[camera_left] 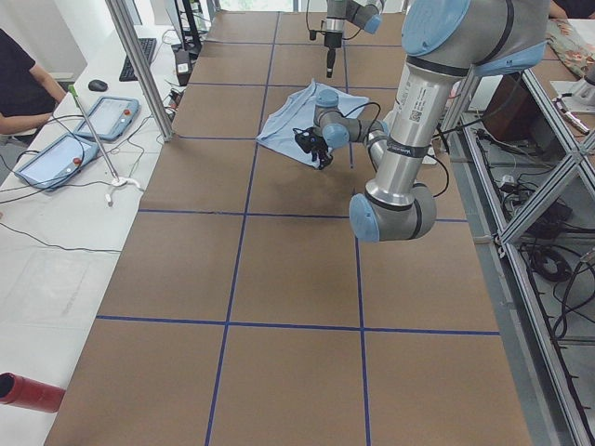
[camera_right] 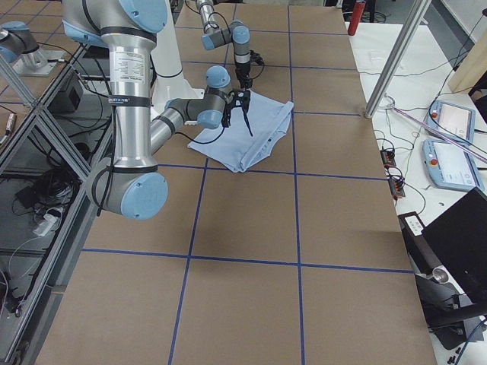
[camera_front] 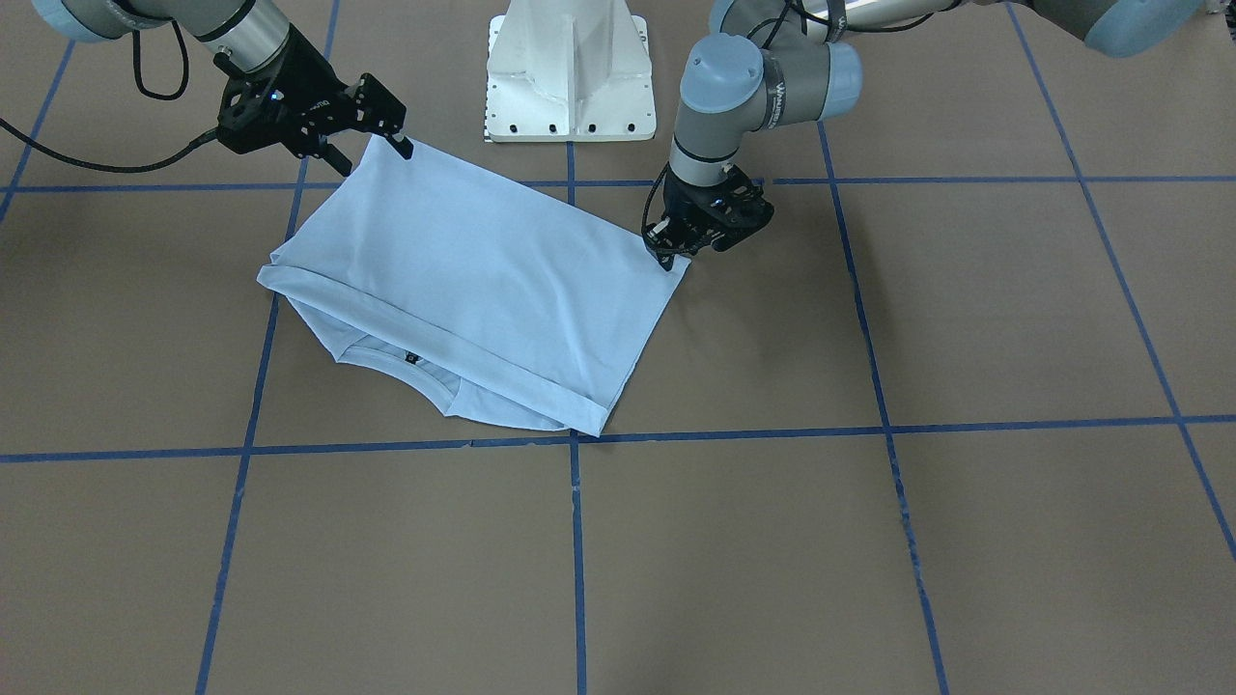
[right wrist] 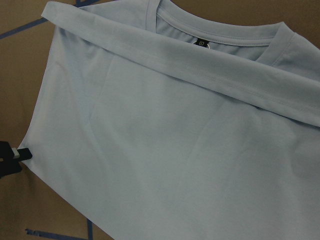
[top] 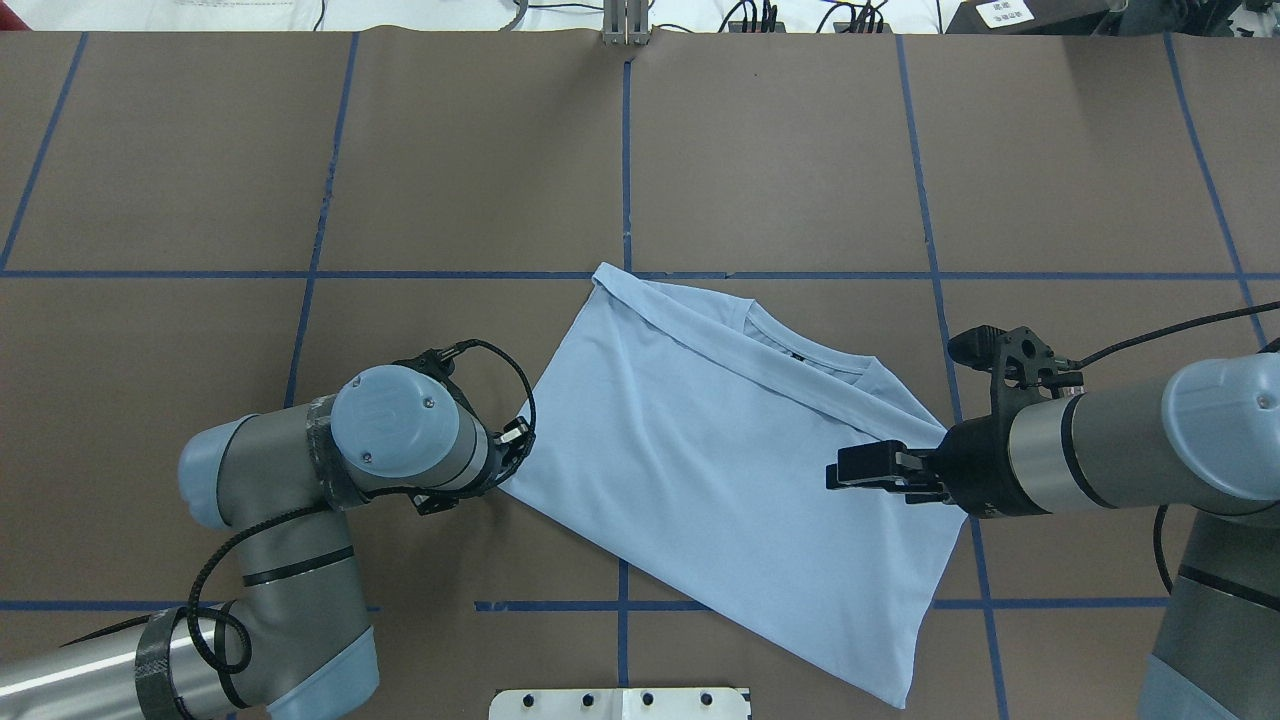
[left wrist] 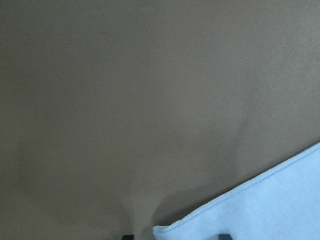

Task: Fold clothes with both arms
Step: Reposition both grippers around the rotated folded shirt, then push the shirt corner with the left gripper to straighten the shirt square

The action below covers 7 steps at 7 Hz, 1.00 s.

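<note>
The light blue T-shirt [camera_front: 483, 280] lies folded on the brown table, with its collar and tag [camera_front: 412, 359] peeking out at the far edge. It also shows in the overhead view [top: 720, 480] and fills the right wrist view [right wrist: 165, 150]. My left gripper [camera_front: 673, 253] is down at the shirt's near left corner. In the left wrist view its fingertips [left wrist: 127, 236] are apart, with that corner [left wrist: 260, 210] between them. My right gripper [camera_front: 372, 152] hovers open over the shirt's right side [top: 835, 472] and holds nothing. The palm-tree print is hidden.
The white pedestal [camera_front: 570, 72] stands at the robot's side of the table, just behind the shirt. Blue tape lines [top: 625, 150] divide the brown table. An operator [camera_left: 19, 84] and tablets [camera_left: 102, 111] are at a side bench beyond the far edge.
</note>
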### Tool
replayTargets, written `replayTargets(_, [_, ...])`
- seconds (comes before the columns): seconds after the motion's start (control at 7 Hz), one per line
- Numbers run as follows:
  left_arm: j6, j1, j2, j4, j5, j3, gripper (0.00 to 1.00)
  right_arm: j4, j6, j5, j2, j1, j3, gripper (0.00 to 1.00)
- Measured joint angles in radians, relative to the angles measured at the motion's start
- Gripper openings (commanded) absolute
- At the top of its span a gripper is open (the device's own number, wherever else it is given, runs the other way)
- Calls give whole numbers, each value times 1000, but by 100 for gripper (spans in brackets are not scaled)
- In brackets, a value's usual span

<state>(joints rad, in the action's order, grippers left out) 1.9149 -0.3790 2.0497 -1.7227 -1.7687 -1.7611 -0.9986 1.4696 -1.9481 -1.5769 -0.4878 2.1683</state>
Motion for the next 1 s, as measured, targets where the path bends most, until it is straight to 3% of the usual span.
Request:
replayTargets(0.14, [0,1,1,0,0,0,0,0,0,0,0,-1,0,100])
replayTargets(0.71, [-10,-16,7,0,0,1,0,0,0,0,0,-3,-2,100])
replayTargets(1.0, [-34,-89,11,2,1,25,0,0,0,1,-1,-5,-3,100])
